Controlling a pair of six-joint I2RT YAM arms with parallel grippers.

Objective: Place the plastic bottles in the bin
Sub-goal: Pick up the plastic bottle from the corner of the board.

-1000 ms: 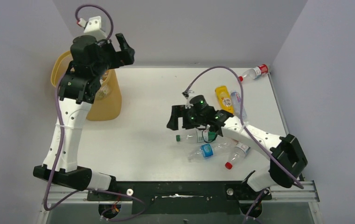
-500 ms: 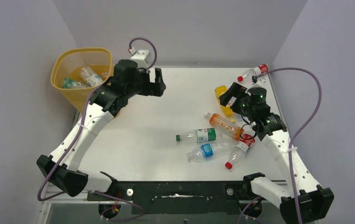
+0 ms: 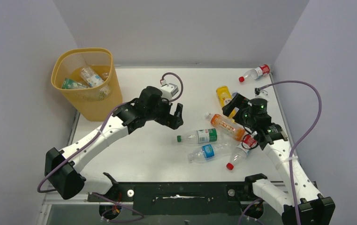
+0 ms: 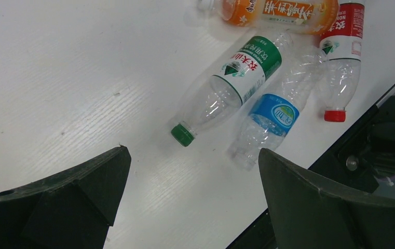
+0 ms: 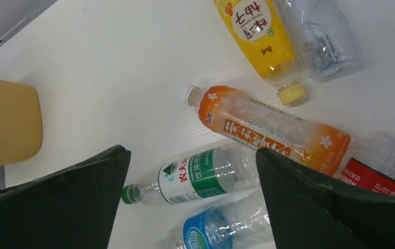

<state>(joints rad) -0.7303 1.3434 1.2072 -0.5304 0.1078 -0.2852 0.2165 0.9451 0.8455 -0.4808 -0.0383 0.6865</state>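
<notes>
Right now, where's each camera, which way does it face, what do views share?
Top external: above, behind the bases, looking down on table, both arms, bin.
Left wrist: on left arm, looking down through the open left gripper at the green-label bottle.
Right wrist: on right arm, down through the open right gripper at the orange bottle.
Shared: all three show both bottles.

Bright, even overhead light; all three views are sharp.
Shadows on the white table (image 3: 157,159) are soft and short, close under the arms and bottles (image 4: 236,78). The clear plastic carries small glints, without harsh glare. In the wrist views, the dark fingers (image 4: 55,207) show little detail.
</notes>
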